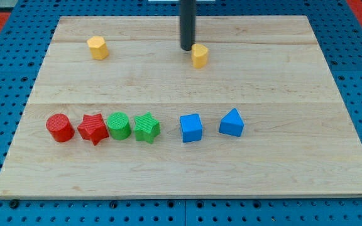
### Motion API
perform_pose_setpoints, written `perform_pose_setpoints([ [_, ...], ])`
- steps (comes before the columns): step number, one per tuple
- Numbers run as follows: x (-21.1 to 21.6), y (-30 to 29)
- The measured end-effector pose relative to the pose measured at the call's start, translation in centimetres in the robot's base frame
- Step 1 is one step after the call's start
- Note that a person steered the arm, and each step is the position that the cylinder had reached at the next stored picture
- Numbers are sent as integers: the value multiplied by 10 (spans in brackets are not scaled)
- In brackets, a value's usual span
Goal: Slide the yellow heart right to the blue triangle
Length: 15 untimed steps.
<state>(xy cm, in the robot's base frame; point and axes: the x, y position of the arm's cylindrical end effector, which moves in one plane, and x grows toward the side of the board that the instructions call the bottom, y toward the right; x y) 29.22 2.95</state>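
Note:
The yellow heart (199,55) lies near the view's top, a little right of centre. My tip (187,49) stands right at the heart's left side, touching it or nearly so. The blue triangle (232,122) lies lower down in the view, to the right of the heart and well apart from it. It is the rightmost block of a row across the middle of the wooden board (281,69).
A second yellow block, a hexagon (97,48), lies at the view's top left. The row holds, from left to right, a red cylinder (60,127), a red star (93,129), a green cylinder (118,125), a green star (146,127) and a blue cube (191,127).

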Motion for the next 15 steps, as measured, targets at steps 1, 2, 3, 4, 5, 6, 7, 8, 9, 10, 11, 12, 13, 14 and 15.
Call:
perform_pose_setpoints([
  [1,23,41],
  [2,59,46],
  [3,50,8],
  [4,47,-19],
  [5,55,3],
  [6,60,55],
  [7,54,20],
  [8,51,-13],
  [9,76,2],
  [10,99,54],
  [11,118,77],
  [12,130,107],
  [13,139,123],
  [14,149,130],
  [15,154,137],
])
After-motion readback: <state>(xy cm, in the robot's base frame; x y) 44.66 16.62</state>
